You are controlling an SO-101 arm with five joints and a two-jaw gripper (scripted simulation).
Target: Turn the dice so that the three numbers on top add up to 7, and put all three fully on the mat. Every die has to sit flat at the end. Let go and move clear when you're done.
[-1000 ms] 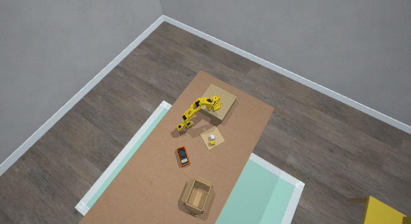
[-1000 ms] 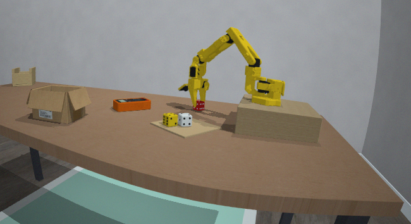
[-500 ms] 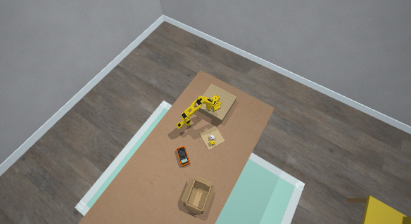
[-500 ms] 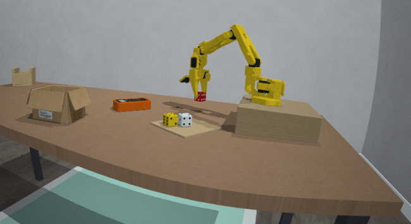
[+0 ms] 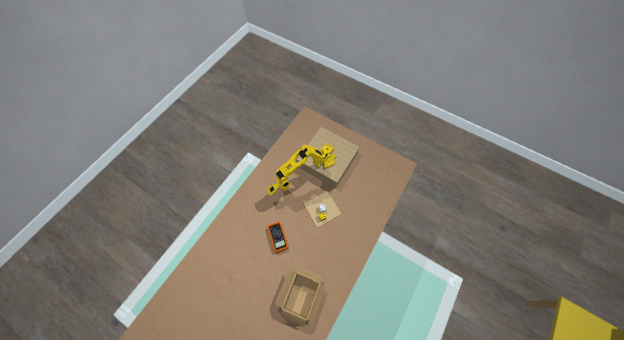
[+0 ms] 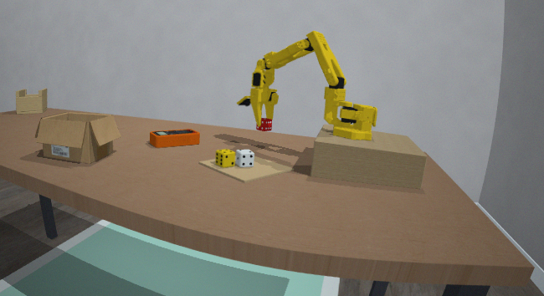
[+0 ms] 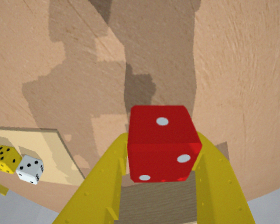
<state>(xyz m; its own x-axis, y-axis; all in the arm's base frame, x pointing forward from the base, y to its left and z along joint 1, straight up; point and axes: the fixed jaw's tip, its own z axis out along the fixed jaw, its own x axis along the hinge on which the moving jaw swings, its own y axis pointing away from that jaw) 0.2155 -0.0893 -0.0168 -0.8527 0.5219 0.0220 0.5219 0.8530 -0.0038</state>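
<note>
Pincer [image 6: 264,120] clamped on red die [image 6: 264,125], above table, beyond mat [image 6: 251,170] edge, yellow die [image 6: 225,157], white die [image 6: 244,158]

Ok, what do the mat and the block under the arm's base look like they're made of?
The mat looks like thin pale board, cardboard or plywood: flat, matte tan, visible edge. The block looks like light wood or cardboard: matte, faint horizontal grain lines. Neither look is conclusive.

Table [image 6: 293,224]: matt brown wood, faint grain. Mat [image 6: 255,170]: pale, flat, board-like. Red die [image 7: 161,144]: smooth, slightly glossy plastic. Gripper [image 7: 160,183]: yellow plastic, matt. Open box [image 6: 75,134]: cardboard.
</note>
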